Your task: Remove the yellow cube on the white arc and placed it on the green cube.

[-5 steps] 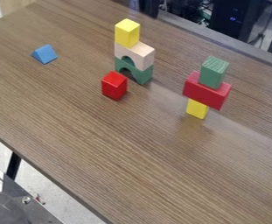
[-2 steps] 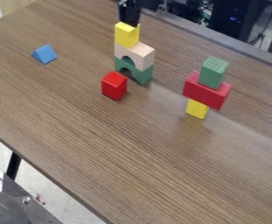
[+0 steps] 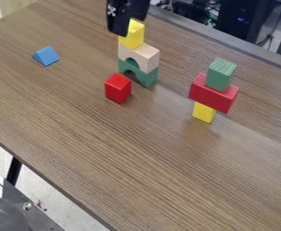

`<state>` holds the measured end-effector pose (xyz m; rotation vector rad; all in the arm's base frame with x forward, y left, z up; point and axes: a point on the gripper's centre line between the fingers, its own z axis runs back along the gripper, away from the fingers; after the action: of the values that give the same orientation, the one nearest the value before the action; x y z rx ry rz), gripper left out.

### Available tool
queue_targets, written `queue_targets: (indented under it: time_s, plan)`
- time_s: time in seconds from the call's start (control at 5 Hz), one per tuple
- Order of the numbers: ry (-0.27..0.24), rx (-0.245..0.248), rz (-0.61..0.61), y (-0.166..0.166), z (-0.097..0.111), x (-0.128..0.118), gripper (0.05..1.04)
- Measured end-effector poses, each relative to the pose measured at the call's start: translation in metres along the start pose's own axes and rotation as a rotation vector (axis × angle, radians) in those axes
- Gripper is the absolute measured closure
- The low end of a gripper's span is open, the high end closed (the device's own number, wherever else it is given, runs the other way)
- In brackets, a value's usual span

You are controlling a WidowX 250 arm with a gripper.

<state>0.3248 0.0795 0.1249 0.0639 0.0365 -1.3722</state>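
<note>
At the top of the view, the gripper [image 3: 129,27] stands open, one finger at the left of the yellow cube [image 3: 133,36] and the other behind its upper right. The cube's upper left part is covered by the near finger. It rests on the white arc [image 3: 141,56], which stands on a green arch. To the right, the green cube [image 3: 220,74] sits on a red block [image 3: 213,93], which lies across a yellow block [image 3: 203,112].
A red block [image 3: 118,88] stands just in front of the arch stack. A blue triangular block [image 3: 46,56] lies at the left. The wooden table [image 3: 130,158] has its back edge close behind the stack.
The gripper has come in from the top edge and lowered to the yellow cube, its fingers now spread around it. The blocks have not moved.
</note>
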Motion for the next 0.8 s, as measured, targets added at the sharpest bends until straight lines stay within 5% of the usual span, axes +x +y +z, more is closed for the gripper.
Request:
queue_targets:
  time_s: [0.4, 0.8]
  plan:
    - [-0.052, -0.009, -0.019, 0.005, -0.013, 0.006, 0.085]
    - [-0.037, 0.073, -0.045, 0.019, -0.003, 0.008, 0.085]
